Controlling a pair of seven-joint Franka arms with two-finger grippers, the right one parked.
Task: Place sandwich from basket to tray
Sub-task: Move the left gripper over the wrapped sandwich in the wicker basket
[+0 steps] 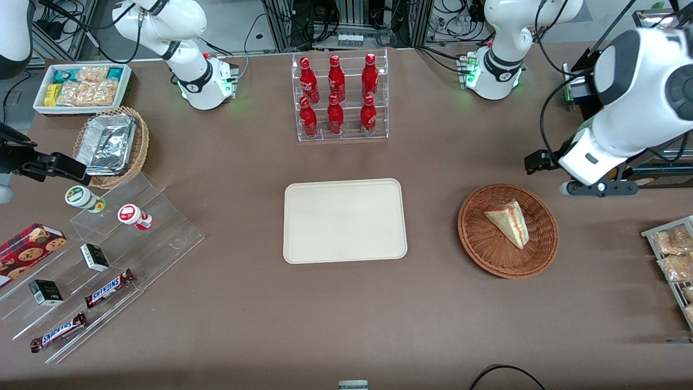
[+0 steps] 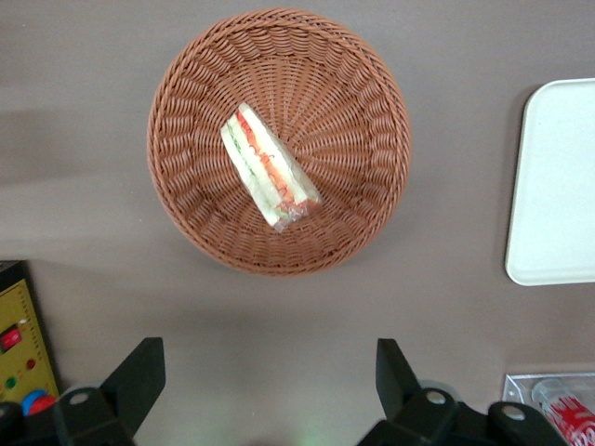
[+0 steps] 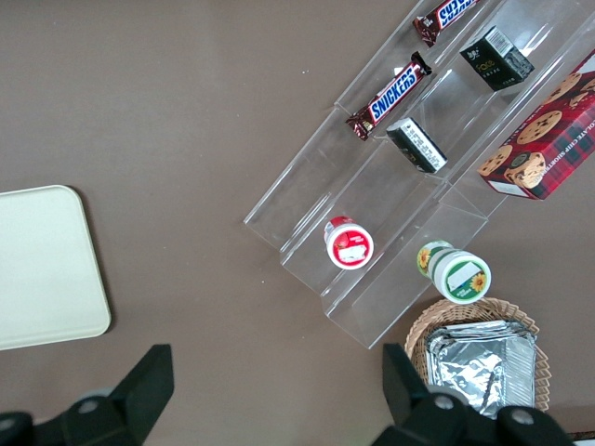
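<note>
The sandwich (image 1: 509, 223) is a pale triangular wedge with red, orange and green filling. It lies in the round reddish-brown wicker basket (image 1: 472, 238) toward the working arm's end of the table. The cream tray (image 1: 345, 220) lies flat mid-table beside the basket and holds nothing. My left gripper (image 1: 537, 161) hangs above the table, farther from the front camera than the basket, open and holding nothing. The left wrist view looks down on the sandwich (image 2: 270, 167), the basket (image 2: 186, 139) and a tray edge (image 2: 558, 186). The gripper (image 2: 265, 372) is short of the basket's rim.
A clear rack of red bottles (image 1: 341, 97) stands farther from the front camera than the tray. A stepped acrylic shelf with snacks (image 1: 97, 260), a lighter basket of foil trays (image 1: 111, 146) and a white snack box (image 1: 81, 86) lie toward the parked arm's end. Snack packs (image 1: 674, 260) lie at the working arm's end.
</note>
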